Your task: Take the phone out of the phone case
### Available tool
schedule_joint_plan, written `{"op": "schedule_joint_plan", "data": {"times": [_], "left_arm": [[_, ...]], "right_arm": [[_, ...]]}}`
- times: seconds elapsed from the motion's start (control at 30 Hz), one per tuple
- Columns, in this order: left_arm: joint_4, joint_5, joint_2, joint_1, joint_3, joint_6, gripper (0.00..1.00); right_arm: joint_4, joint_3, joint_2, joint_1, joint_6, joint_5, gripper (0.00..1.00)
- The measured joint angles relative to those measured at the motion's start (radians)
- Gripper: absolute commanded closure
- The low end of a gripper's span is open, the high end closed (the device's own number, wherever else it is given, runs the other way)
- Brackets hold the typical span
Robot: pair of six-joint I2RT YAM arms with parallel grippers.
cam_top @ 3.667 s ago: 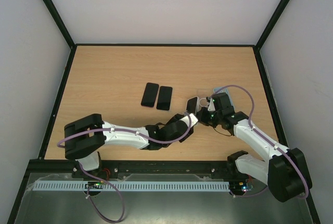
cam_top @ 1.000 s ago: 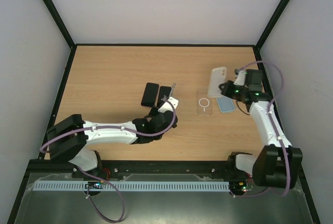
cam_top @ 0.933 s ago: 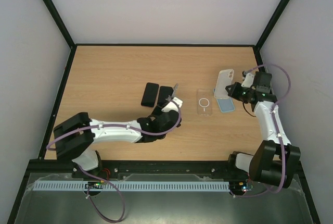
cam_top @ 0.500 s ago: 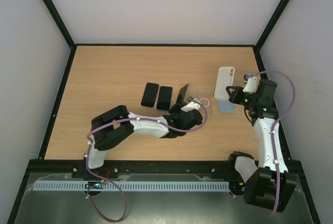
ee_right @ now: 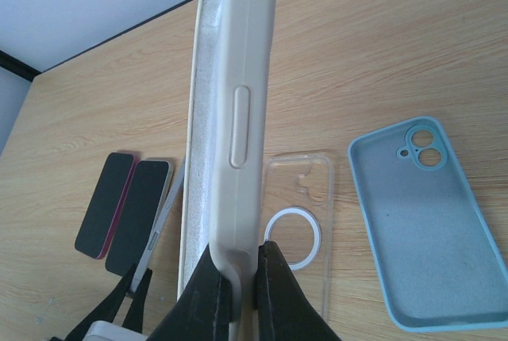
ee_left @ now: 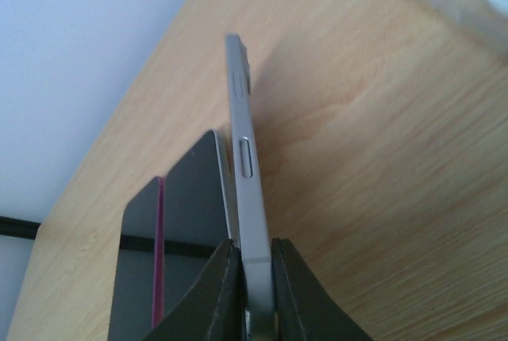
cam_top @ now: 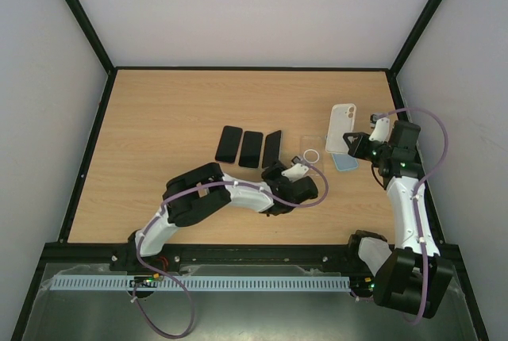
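Jaws of the left gripper (ee_left: pixel 252 277) are clamped on a slim grey metal-edged phone (ee_left: pixel 242 143), held just beside a pair of dark rectangular phones (cam_top: pixel 229 144) lying near the middle of the wooden tabletop (cam_top: pixel 159 111). The right gripper (ee_right: pixel 238 277) pinches a cream silicone phone case (ee_right: pixel 238 111) near the right edge, well apart from the phone, above a clear plastic case (ee_right: pixel 309 178) and a light blue case (ee_right: pixel 421 230)
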Motion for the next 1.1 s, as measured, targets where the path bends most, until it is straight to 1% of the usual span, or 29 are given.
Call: {"op": "schedule_joint_plan", "data": {"times": [0.23,0.3,0.37,0.47,0.57,0.63,0.8,0.97,1.1], "left_arm": [[-0.135,0.018,0.032,0.042,0.007,-0.098,0.86],[-0.160,0.014,0.032,0.060,0.008,-0.125,0.84],[-0.181,0.014,0.032,0.075,0.008,-0.145,0.76],[-0.208,0.047,0.032,0.088,0.005,-0.174,0.59],[-0.214,0.057,0.015,0.093,0.003,-0.199,0.45],[-0.216,0.095,-0.011,0.095,-0.004,-0.211,0.39],[-0.219,0.213,-0.124,0.095,-0.056,-0.233,0.32],[-0.219,0.317,-0.294,0.090,-0.108,-0.253,0.30],[-0.215,0.375,-0.449,0.086,-0.193,-0.291,0.30]], "right_arm": [[0.000,0.000,0.002,0.000,0.000,-0.010,0.98],[0.000,0.000,0.002,0.000,0.000,-0.011,0.98],[0.000,0.000,0.002,0.000,0.000,-0.011,0.98],[0.001,-0.001,0.002,0.000,0.000,-0.012,0.98],[0.003,-0.005,0.002,0.000,-0.002,-0.017,0.98],[0.006,-0.008,0.003,0.000,-0.003,-0.021,0.98],[0.005,-0.006,0.028,0.000,0.006,-0.026,0.98],[-0.058,0.062,0.152,0.023,0.017,-0.036,0.98],[-0.125,0.116,0.233,0.096,0.018,-0.044,0.98]]}}
